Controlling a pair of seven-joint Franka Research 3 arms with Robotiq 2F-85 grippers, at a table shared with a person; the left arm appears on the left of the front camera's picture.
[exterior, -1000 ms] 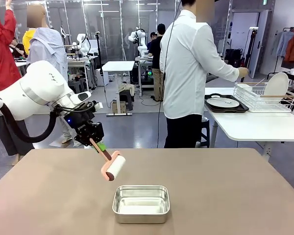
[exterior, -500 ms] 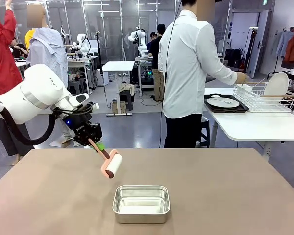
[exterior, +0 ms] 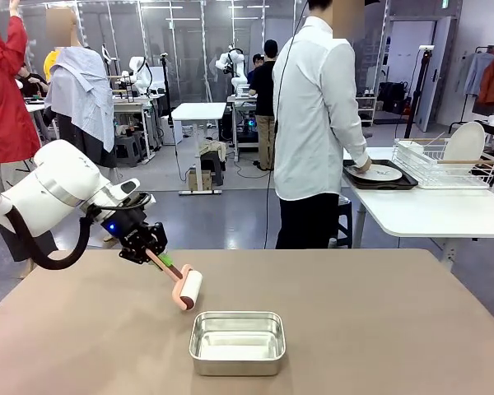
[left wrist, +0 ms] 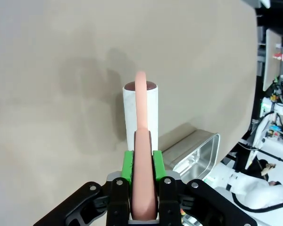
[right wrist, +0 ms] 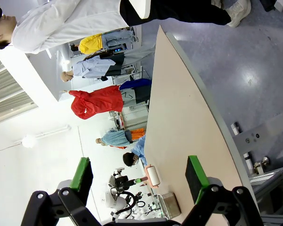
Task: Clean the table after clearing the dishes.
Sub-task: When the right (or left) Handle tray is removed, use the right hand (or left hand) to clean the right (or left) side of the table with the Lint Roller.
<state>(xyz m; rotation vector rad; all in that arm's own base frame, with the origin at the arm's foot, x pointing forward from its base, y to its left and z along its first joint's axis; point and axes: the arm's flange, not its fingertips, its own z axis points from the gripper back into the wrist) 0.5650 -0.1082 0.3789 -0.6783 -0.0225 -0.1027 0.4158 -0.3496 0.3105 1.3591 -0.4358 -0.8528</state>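
Note:
My left gripper is shut on the pink handle of a white lint roller, which slants down to the brown table, left of centre. I cannot tell whether the roll touches the top. In the left wrist view the green pads clamp the handle, with the roller ahead over the table. My right gripper is open and holds nothing, off beyond the table's edge. On the white side table a person's hand rests on a white plate lying on a dark tray.
A shiny steel pan stands near the front middle of the table, just right of the roller, and also appears as the pan in the left wrist view. A wire rack holding another plate stands on the white side table. The person stands behind the far edge.
My left arm has dropped, bringing the roller down close to the table. The person's hand has moved from the rack to the plate on the tray.

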